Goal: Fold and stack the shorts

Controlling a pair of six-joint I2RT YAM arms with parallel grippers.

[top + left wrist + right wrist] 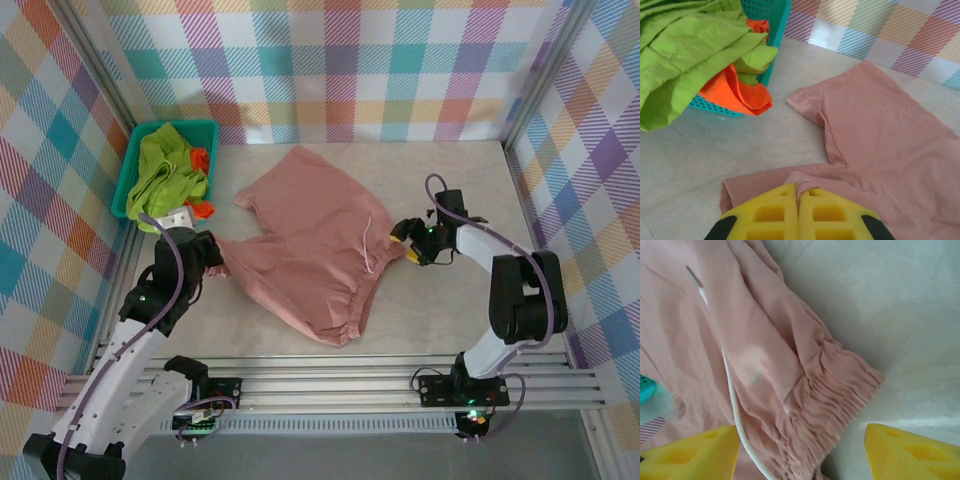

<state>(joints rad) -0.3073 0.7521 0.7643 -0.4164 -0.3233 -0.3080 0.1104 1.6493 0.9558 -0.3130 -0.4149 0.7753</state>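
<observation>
The left hand [799,195] is pinching a leg hem of the pink shorts [310,250], which are lying spread on the worktop [450,320]. The right hand [800,450] is hovering spread over the waistband [840,390] corner. I'd say it should be closing squarely on the elastic — not the drawstring [731,390] — before folding. Bare room is showing to the right; the basket [172,124] holding the green shorts [162,168] and orange shorts [200,158] is crowding the left.

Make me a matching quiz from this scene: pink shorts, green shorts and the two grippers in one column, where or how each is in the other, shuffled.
1 pink shorts
2 green shorts
3 left gripper
4 right gripper

A open at the waistband
B spread on the table
C shut on pink cloth
D heaped in the basket

Pairs: 1-B, 2-D, 3-C, 4-A
</observation>
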